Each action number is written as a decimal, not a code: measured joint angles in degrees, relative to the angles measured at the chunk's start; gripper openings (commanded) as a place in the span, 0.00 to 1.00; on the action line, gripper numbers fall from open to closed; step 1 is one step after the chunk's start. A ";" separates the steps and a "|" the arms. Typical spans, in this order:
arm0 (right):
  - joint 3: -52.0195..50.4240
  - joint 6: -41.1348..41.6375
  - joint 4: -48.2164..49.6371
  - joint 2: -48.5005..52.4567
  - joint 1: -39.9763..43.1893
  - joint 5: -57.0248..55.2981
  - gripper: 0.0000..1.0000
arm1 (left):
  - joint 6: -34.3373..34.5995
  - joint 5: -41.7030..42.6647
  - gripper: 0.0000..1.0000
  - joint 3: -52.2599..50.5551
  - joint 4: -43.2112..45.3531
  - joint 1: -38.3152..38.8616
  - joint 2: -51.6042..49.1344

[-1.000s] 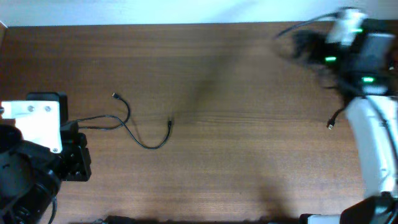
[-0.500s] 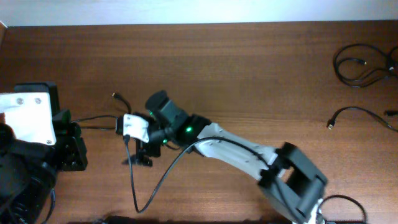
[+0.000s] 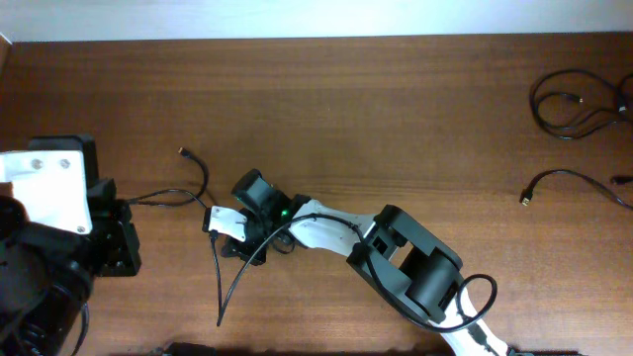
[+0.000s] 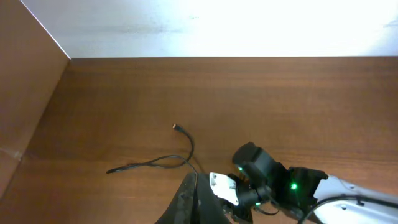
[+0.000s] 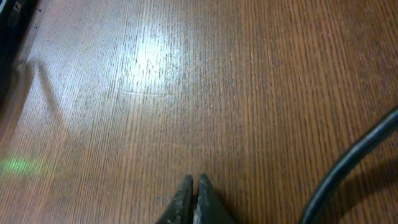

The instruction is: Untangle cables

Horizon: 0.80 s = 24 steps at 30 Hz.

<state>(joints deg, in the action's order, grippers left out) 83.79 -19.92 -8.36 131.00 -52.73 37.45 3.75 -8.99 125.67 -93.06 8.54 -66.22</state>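
One thin black cable (image 3: 198, 178) lies left of centre, its plug end (image 3: 182, 151) pointing to the far side. The left wrist view shows this cable (image 4: 186, 149) too. Its right-hand stretch is hidden under my right arm. My right gripper (image 3: 229, 247) is low over the wood there. In the right wrist view its jaws (image 5: 194, 182) are shut, with nothing showing between them. My left gripper (image 4: 196, 185) is shut and empty, high above the table at the left. Two more cables lie at the far right: a coil (image 3: 569, 107) and a single strand (image 3: 564, 176).
My right arm (image 3: 396, 252) stretches diagonally across the front of the table. Its own thicker black lead (image 3: 237, 282) trails toward the front edge and shows in the right wrist view (image 5: 351, 165). My left arm's wrist and gripper fill the left edge.
My right arm has swung from the far right corner to the left-centre cable and its jaws have shut. The two cables at the far right are uncovered now.
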 measured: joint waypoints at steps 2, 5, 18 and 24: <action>0.00 0.48 -0.39 -0.07 1.46 0.26 0.04 | 0.00 0.00 0.00 0.00 -0.42 0.00 0.00; -0.50 1.51 -5.07 -5.51 7.93 -1.53 0.04 | 0.00 0.02 0.00 0.00 -0.55 0.00 0.00; 0.37 -17.88 -21.68 -7.56 3.96 -12.50 0.89 | 0.00 0.66 0.00 0.00 -1.22 0.00 0.00; 0.44 -25.59 -21.44 -6.80 4.74 -17.03 0.04 | 0.00 0.66 0.00 0.00 -1.03 0.00 0.00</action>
<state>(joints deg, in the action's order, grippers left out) 84.23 -45.52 -29.80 124.20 -47.99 20.43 3.75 -8.34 125.67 -94.08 8.54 -66.22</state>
